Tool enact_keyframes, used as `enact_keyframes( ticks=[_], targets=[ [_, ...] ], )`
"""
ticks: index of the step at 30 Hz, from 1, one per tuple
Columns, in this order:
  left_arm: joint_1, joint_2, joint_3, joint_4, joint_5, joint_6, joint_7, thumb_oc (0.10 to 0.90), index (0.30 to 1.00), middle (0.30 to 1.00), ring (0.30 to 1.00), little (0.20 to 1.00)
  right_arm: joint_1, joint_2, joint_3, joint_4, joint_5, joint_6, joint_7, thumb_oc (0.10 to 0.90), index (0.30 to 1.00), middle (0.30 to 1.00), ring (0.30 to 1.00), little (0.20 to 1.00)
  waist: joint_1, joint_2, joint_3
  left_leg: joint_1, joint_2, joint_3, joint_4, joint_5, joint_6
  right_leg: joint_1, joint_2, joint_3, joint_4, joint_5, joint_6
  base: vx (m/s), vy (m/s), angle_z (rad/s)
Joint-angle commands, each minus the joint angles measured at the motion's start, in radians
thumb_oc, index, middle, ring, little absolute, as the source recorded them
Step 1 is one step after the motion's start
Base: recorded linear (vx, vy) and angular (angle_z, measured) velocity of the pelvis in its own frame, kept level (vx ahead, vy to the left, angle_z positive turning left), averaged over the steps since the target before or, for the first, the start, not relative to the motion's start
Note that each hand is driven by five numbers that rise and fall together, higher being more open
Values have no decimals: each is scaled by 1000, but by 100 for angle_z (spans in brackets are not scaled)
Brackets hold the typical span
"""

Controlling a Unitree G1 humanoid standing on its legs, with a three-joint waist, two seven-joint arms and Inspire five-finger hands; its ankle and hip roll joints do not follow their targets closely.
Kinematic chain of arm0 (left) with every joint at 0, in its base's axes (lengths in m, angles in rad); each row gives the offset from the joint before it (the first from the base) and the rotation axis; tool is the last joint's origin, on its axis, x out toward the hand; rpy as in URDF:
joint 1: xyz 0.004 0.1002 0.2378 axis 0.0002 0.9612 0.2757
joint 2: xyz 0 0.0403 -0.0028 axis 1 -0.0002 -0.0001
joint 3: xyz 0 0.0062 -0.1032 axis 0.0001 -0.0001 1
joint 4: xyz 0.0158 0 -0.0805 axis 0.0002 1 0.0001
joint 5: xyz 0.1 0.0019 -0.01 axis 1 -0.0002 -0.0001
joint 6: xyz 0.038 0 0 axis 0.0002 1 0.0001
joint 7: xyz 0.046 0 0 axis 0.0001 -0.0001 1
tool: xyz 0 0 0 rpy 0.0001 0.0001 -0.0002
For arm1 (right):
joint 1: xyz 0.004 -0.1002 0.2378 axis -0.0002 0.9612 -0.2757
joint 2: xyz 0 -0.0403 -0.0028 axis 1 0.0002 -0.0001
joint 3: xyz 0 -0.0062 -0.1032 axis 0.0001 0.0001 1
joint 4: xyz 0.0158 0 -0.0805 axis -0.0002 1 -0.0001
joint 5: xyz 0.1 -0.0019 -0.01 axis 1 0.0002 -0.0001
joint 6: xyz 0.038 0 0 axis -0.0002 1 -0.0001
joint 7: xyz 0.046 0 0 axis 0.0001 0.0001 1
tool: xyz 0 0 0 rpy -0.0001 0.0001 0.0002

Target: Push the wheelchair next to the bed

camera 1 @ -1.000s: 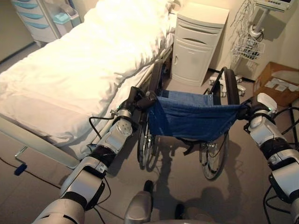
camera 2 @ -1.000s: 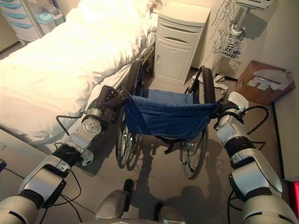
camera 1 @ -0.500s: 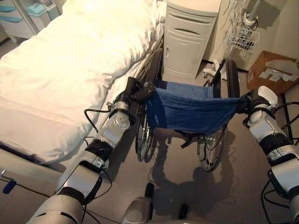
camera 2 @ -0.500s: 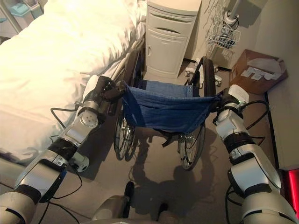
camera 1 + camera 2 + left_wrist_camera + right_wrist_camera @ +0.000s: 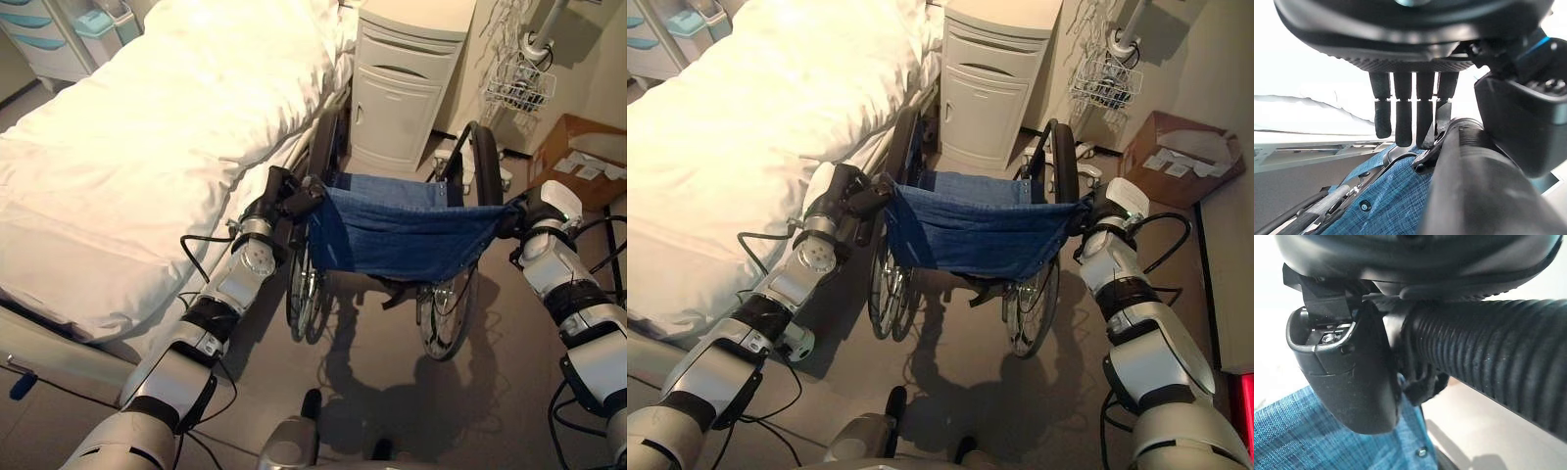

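- Nearest us, on the grey floor [image 5: 372,392], we see our two arms reaching forward to the back of the wheelchair [image 5: 402,240].
- Our left hand [image 5: 284,201] sits at the wheelchair's left push handle [image 5: 315,189]; in the left wrist view the dark handle bar [image 5: 1474,186] runs under the palm while the fingers [image 5: 1403,117] point out straight past it, yet this hand is holding the handle.
- Our right hand [image 5: 537,217] sits at the right push handle; in the right wrist view the ribbed grip [image 5: 1488,357] lies close against the palm and the thumb [image 5: 1352,377] hangs beside it, but we cannot tell whether the fingers wrap round it.
- Between the two hands stretches the blue cloth backrest [image 5: 392,245], with the large wheels [image 5: 306,294] below it on the floor.
- Just to the left of the wheelchair stands the bed [image 5: 147,157] with white covers; the chair's left wheel is close beside the bed's edge, and we cannot tell whether they touch.
- Beyond the wheelchair, a white bedside cabinet [image 5: 402,83] stands by the head of the bed.
- Further right, a wire basket [image 5: 519,88] hangs on a pole, and a cardboard box [image 5: 578,166] rests on the floor.
- Far left, past the bed, a drawer unit [image 5: 59,39] with blue-fronted drawers stands against the wall.
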Motion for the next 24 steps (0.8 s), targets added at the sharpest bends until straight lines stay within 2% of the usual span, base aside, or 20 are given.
enact_keyframes(
  ticks=[1,2,3,4,5,12,17,24],
  targets=[
    [151,110,4,59,72,110,31,400,300,300,300,300,-116,124,24,-121,36,-209,-14,400,300,300,300,300,90,-40,52,24,-59,43,-40,-57,24,-122,-48,36,90,111,27,32,-54,-2],
    [159,131,22,39,77,121,16,400,300,300,300,300,-113,136,15,-131,51,-194,5,400,300,300,300,300,105,-47,61,14,-58,66,-21,-68,24,-115,-73,5,105,126,27,-19,-113,-7],
    [158,134,25,32,84,126,14,519,479,479,479,479,-114,142,16,-134,60,-182,4,720,780,780,780,780,108,-49,64,13,-59,65,-20,-68,27,-110,-70,11,108,131,30,-23,-124,-7],
    [157,134,24,30,86,130,15,588,582,582,582,582,-114,142,17,-137,67,-177,3,800,900,900,900,900,107,-47,65,13,-58,63,-22,-65,28,-106,-62,17,108,126,31,25,-71,-3],
    [157,133,14,27,84,137,9,800,900,900,900,900,-105,142,11,-131,104,-176,11,800,900,900,900,900,106,-43,60,24,-57,56,-35,-62,29,-93,-58,7,107,117,29,51,-31,4],
    [170,116,23,57,26,126,8,800,900,900,900,900,-74,126,-30,-121,195,-140,85,800,900,900,900,900,93,-45,34,59,-53,56,-56,-70,34,-69,-56,4,100,101,33,32,-3,1],
    [189,101,48,70,-17,125,-2,800,900,900,900,900,-82,110,-48,-142,294,-84,117,800,900,900,900,900,87,-48,26,76,-50,64,-62,-77,38,-58,-61,1,121,97,34,0,0,0],
    [230,115,86,73,-22,109,-45,800,900,900,900,900,-96,55,-69,-195,412,-37,220,800,900,900,900,900,78,-52,-2,106,-51,65,-65,-90,42,-46,-67,4,139,92,33,32,12,-1]
  ],
)
